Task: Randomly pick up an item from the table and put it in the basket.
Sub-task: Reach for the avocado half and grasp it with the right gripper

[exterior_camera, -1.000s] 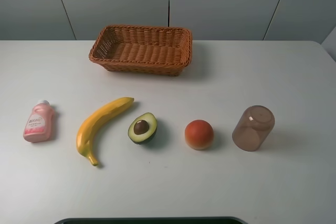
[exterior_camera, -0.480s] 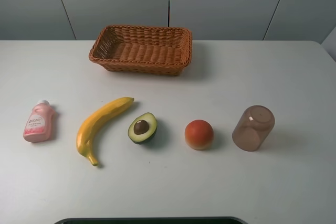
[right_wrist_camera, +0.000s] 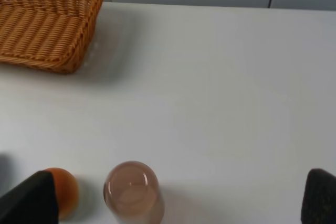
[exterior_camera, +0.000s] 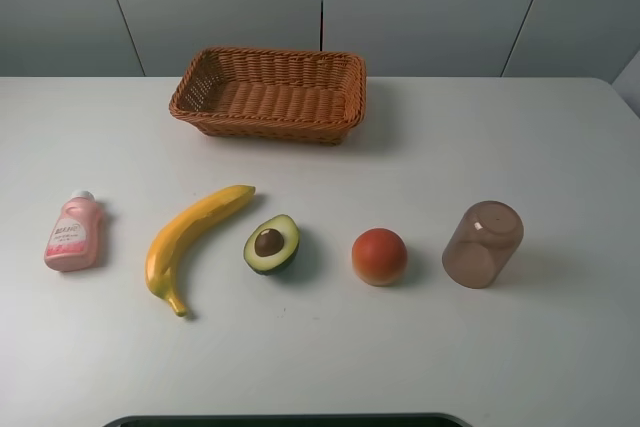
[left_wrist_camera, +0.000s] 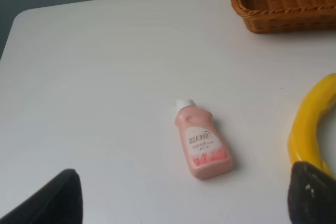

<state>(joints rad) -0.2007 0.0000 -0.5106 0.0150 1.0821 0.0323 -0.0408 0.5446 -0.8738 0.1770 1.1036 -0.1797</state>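
Halved avocado, dark green skin, brown pit, lies on flat white tabletop between long yellow banana and round orange-red fruit, well apart from brown woven wicker basket. Left gripper and right gripper both spread wide, holding nothing.

Pink bottle lying flat, banana nr it; orange-red fruit nr inverted brown cup.

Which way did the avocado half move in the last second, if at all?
No. The avocado half keeps its spot relative to the basket and banana.
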